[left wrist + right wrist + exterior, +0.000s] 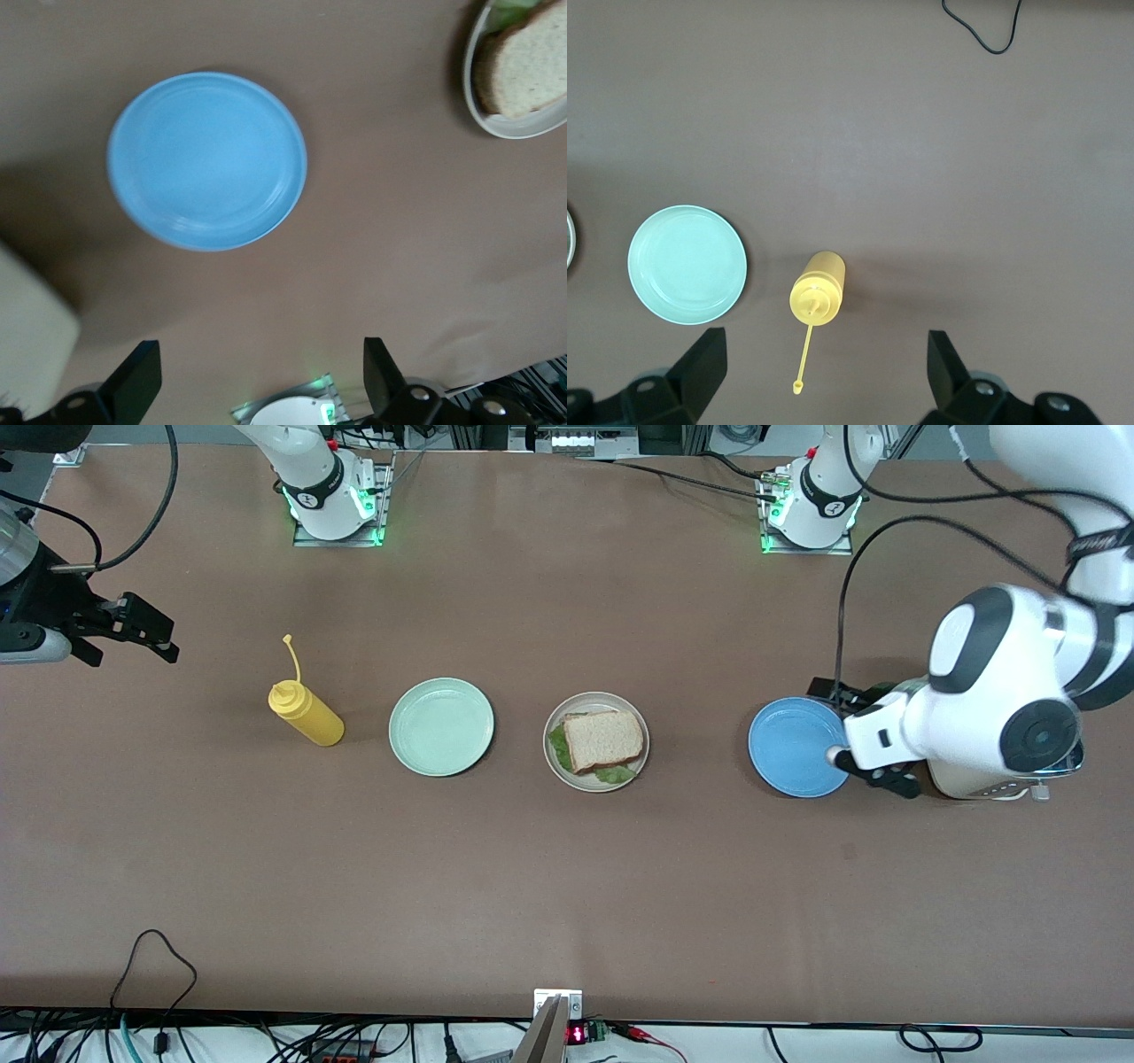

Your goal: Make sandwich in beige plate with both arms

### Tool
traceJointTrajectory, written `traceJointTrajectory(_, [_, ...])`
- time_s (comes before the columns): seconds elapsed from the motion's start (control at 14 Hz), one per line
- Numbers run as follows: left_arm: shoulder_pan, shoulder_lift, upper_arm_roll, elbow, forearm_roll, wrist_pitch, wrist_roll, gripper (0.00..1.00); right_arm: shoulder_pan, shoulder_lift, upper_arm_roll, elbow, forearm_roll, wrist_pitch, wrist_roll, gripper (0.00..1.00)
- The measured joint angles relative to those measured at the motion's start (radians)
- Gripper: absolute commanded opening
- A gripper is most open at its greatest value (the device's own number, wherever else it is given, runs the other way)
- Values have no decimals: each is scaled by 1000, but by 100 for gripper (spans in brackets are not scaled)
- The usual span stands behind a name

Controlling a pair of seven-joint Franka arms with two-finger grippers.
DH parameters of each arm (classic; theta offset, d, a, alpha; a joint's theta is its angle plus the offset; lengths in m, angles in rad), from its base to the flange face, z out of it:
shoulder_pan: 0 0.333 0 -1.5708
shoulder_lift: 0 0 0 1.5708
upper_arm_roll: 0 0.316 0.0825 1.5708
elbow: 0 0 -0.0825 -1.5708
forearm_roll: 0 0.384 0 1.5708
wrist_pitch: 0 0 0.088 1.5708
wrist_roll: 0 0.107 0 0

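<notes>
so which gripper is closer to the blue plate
Left. The left gripper hangs open at the blue plate's edge; the right gripper is open up at the right arm's end of the table.

table (pixel 567 886) — brown, matte | cables (pixel 159 965) — black, along near edge | light — even

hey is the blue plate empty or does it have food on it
Empty. The blue plate shows only bare blue surface in the left wrist view; the toast and lettuce sit stacked on the beige plate.

I can read no text, label, brand or number on anything that stands before me here.
</notes>
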Motion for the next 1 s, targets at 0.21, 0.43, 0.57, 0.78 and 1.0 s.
traceJointTrajectory(0.21, [-6,-99,51,20,21,-17,-30,100,0,9,0,12,0,1,0,100])
traceJointTrajectory(0.43, [-36,-224,158,-2,21,39,-29,100,0,38,0,65,-1,-12,0,100])
traceJointTrajectory(0.57, [-42,-315,178,-74,21,138,-29,100,0,49,0,76,-1,-16,0,100])
traceJointTrajectory(0.78, [-48,-384,182,-151,21,177,-30,100,0,56,-1,84,-1,-16,0,100])
traceJointTrajectory(1.0, [-48,-393,188,-157,21,167,-31,100,-1,56,-2,86,-1,-17,0,100])
